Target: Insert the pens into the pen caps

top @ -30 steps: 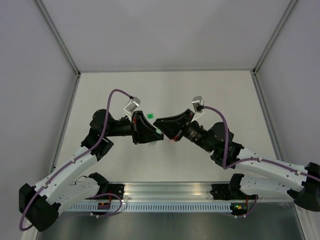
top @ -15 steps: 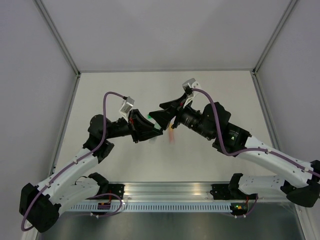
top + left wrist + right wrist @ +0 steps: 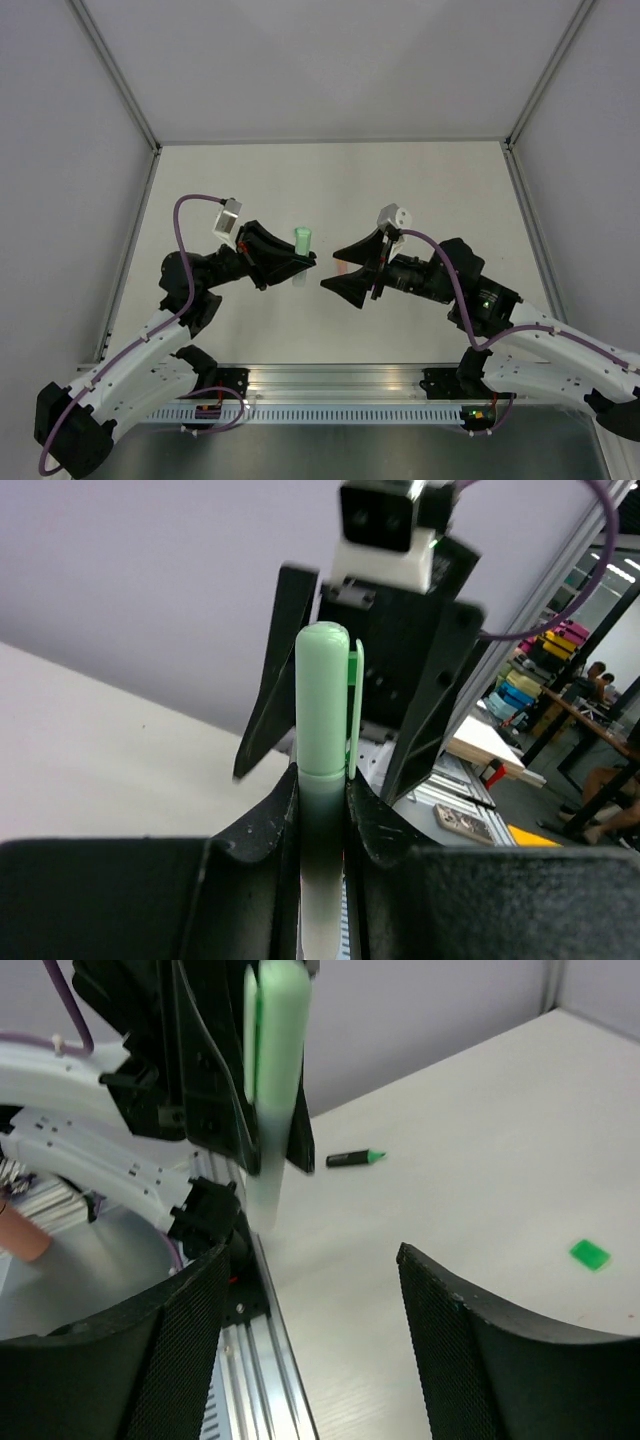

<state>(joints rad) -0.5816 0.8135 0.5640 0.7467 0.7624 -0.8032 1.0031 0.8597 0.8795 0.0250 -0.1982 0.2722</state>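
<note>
My left gripper [image 3: 306,262] clamps a mint green pen [image 3: 302,239] over the middle of the white table [image 3: 420,190], with the pen's green end pointing toward the far edge. My right gripper [image 3: 330,269] faces it from just beside, fingers spread wide and holding nothing. Between those spread fingers a small orange item [image 3: 342,268] shows on the table, too faint to tell pen from cap.

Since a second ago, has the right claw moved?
Yes. The right claw pulled back toward the near metal rail and shifted slightly right in the top view.
</note>
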